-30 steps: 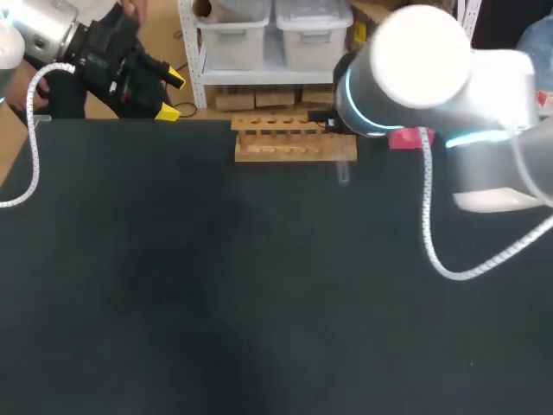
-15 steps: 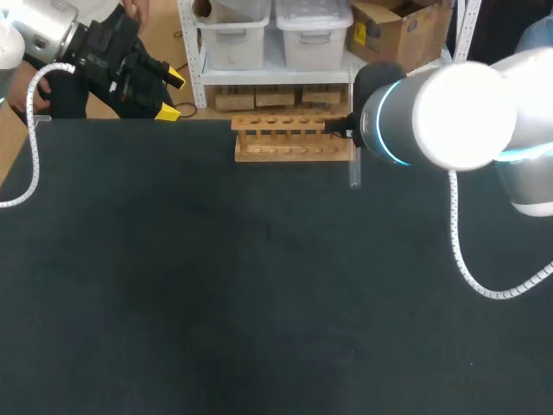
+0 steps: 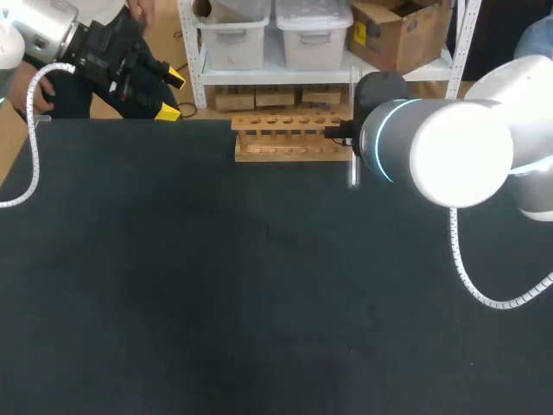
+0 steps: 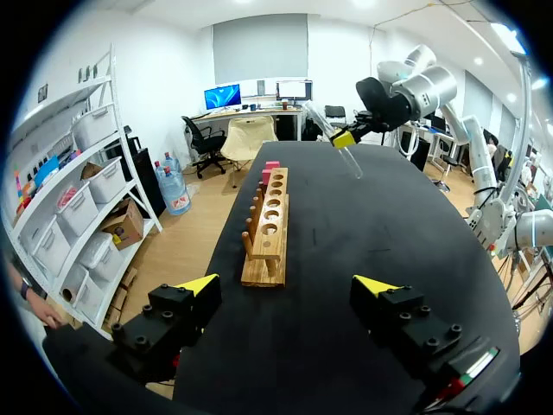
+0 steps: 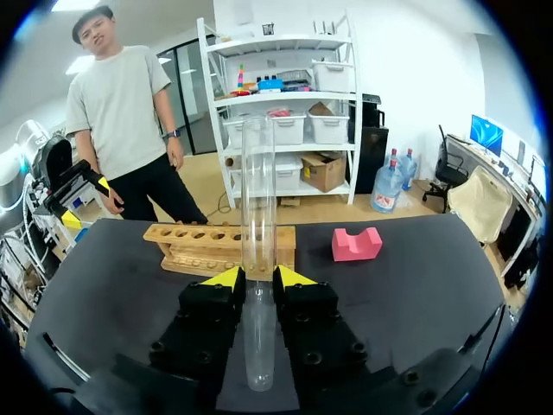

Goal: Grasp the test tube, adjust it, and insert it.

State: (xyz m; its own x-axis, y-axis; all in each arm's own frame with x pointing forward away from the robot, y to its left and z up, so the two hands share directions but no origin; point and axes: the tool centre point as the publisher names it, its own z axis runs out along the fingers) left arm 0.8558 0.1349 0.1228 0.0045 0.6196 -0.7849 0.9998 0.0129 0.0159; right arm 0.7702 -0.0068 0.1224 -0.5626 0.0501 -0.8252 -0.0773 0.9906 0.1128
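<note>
Two yellow-tipped fingers of the right gripper (image 5: 258, 278) were clenched on the test tube (image 5: 257, 216), one on each side. The clear glass ran lengthwise between them, with its rounded end back toward the wrist. Seen from the head camera, the tube (image 3: 352, 173) hung just off the right end of the wooden rack (image 3: 294, 138), on the rack's near side, and the right arm's bulk hid the fingers from that camera. From the right wrist, the rack (image 5: 199, 246) lay straight ahead of the held tube, its row of holes facing up, on the dark table (image 5: 415, 294). A pink block (image 5: 356, 244) sat near the rack's right end, apart from it.

Farther off, well beyond the rack's left end at the table's far corner, the left gripper (image 3: 171, 95) hung released, fingers spread wide with nothing between them. From its own wrist, the rack (image 4: 270, 229) stretched away ahead of those parted fingers (image 4: 199, 284).
</note>
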